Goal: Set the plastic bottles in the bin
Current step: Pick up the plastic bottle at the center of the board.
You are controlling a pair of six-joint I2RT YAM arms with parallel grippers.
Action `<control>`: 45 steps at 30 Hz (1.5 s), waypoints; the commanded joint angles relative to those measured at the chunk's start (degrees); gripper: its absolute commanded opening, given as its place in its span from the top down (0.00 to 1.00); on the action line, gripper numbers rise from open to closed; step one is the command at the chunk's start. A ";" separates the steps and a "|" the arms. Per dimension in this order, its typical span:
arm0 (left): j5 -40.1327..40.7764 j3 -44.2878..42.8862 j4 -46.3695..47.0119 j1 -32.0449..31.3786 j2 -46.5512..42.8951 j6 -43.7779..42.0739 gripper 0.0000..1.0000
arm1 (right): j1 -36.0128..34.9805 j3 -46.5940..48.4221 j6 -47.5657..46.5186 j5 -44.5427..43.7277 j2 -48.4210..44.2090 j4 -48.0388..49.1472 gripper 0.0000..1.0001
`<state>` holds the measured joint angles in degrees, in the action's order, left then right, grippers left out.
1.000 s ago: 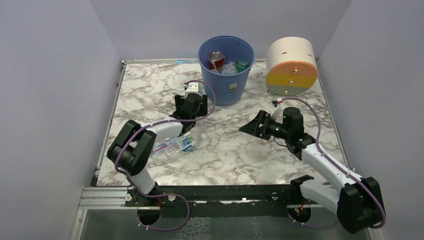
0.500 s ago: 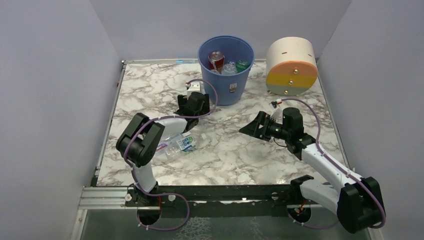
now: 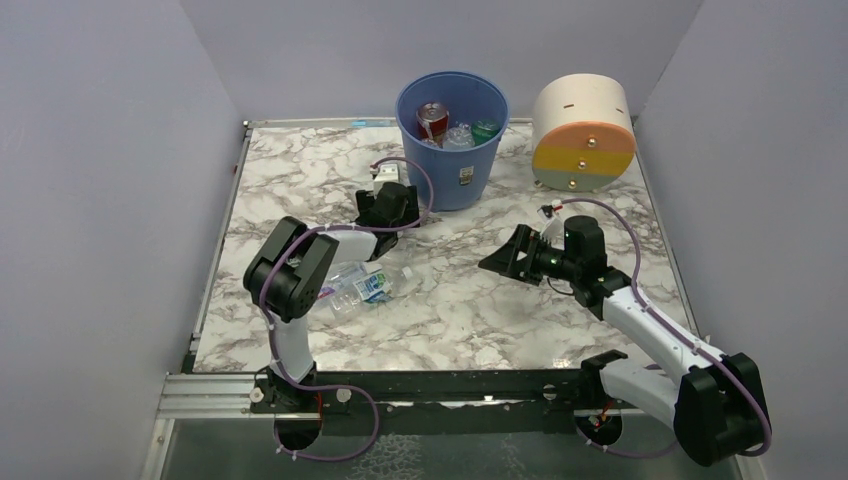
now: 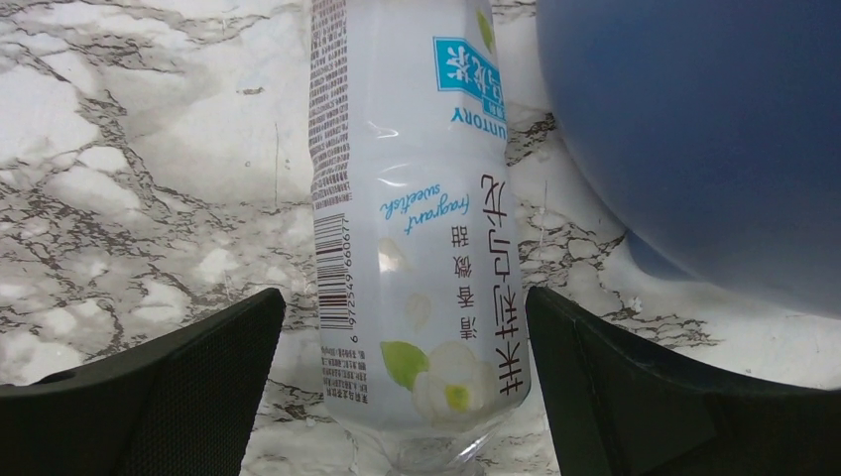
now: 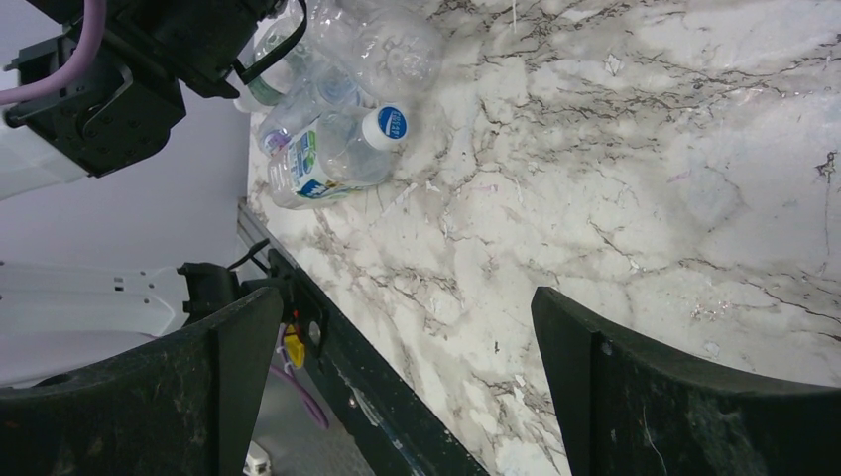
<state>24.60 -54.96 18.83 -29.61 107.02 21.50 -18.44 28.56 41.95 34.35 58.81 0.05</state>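
**Step in hand (judged): grasping the white-labelled bottle (image 4: 417, 198).** Directions are read on the top view, with 12 o'clock at the far edge.

1. The left gripper (image 4: 402, 307) hung over this bottle with its jaws spread wide. One finger stood on each side of the label and neither touched it.
2. The bottle lay on its side on the table (image 3: 470, 310), close to the foot of the bin (image 3: 452, 140), at the bin's 8 o'clock.
3. To do the step well, the jaws should be lowered until the pads sit level with the bottle's widest line. They should then be closed across the label, not the neck. The thin wall would likely dent, so the squeeze should be gentle.
4. The bin wall was near one finger, so a straight descent was advisable to avoid nudging the bin.
5. The right gripper (image 5: 397, 297) was likewise spread and held nothing, at 3 o'clock.
6. The loose bottles (image 3: 362, 285) lay heaped at 8 o'clock beside the left forearm. Other bottles (image 3: 460, 133) were already inside the bin.

**Surface.** The top was marble-patterned, smooth and hard, so a round bottle could roll on it. A metal rail (image 3: 220, 395) ran along 6 o'clock.

**Room.** Plain pale-lilac walls (image 3: 100, 200) closed in three sides. The bin stood at 12 o'clock and a cream drum (image 3: 583, 133) at 1 o'clock, near it.
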 commanded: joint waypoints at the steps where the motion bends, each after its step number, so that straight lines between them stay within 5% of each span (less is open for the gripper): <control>1: -1.68 -1.06 2.09 0.68 0.64 1.51 0.03 | -0.46 1.20 -0.67 0.87 0.35 -0.44 0.01; 15: -4.48 -0.61 1.49 3.20 -0.41 3.07 0.28 | -0.45 0.11 -0.30 1.34 1.63 1.15 0.01; 36: -2.11 6.35 -2.06 4.70 -21.14 2.06 0.25 | -0.50 -0.91 0.41 1.56 1.75 2.61 0.00; 45: -8.69 3.61 -1.14 5.79 -16.00 2.88 0.14 | -0.54 -1.44 0.58 1.82 1.34 2.79 0.00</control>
<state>20.10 -49.74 17.37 -24.32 88.03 23.49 -18.70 27.99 42.04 34.46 60.40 1.48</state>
